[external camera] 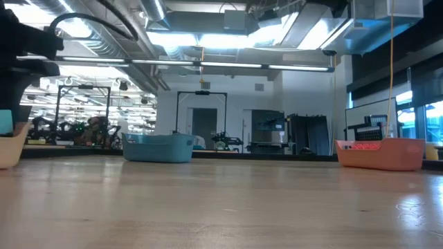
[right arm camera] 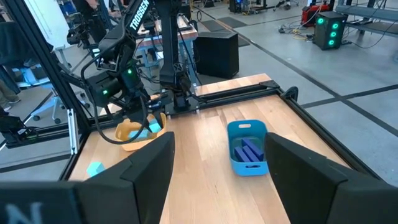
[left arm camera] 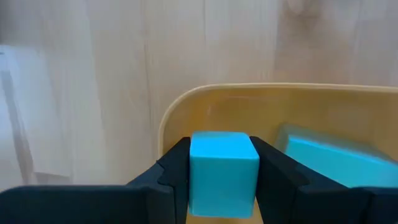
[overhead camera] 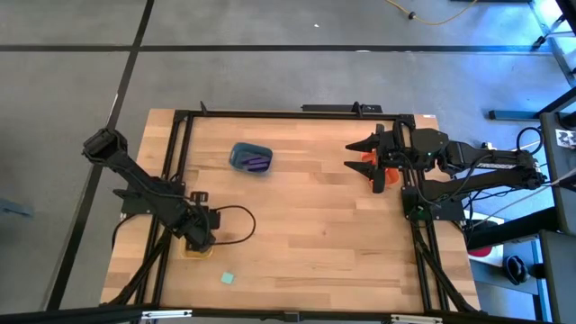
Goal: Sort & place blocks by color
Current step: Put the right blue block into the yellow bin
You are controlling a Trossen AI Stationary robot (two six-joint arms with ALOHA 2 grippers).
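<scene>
Left tool (left arm camera: 224, 186) gripping smooth mint cube (left arm camera: 222, 171), over rounded yellow tub (left arm camera: 186, 102), right tool (right arm camera: 217, 162) wide.

A rounded blue plastic tub (overhead camera: 251, 159) holding purple bricks (overhead camera: 258, 163) sits on the pale wooden counter (overhead camera: 306, 225). Well apart from it, one small mint-green brick (overhead camera: 228, 278) lies alone, near the left end effector (overhead camera: 200, 241). The right end effector (overhead camera: 362, 157) hovers beside the tub, over an orange tub (overhead camera: 380, 171).

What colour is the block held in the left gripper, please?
Mint-green, a light turquoise; the block in the left gripper shows best in the left wrist view.
</scene>
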